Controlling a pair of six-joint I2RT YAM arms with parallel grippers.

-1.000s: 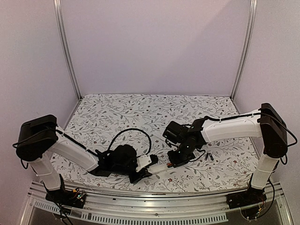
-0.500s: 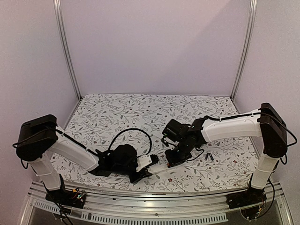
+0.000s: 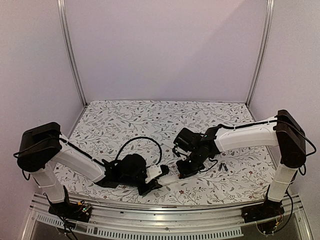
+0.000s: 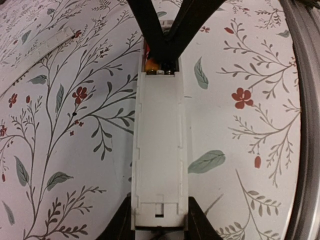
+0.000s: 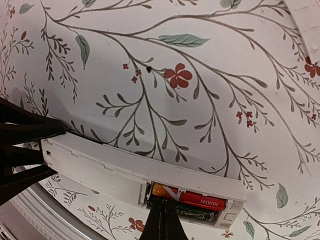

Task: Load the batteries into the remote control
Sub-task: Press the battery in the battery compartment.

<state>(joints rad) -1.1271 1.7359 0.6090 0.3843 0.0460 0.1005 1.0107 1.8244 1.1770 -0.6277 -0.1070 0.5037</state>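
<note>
walls [image 3: 165, 50]: plain lilac | table [image 3: 150, 115]: floral cover | posts [image 3: 71, 50]: apparently metal

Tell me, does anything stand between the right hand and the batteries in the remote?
Nothing visible does. The shut right hand sits right at the red battery and the black battery in the open remote; no cover lies over them.

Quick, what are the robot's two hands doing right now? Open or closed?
The left gripper is closed on the white remote, holding it.
The right gripper is closed and empty, tips at the batteries.
</note>
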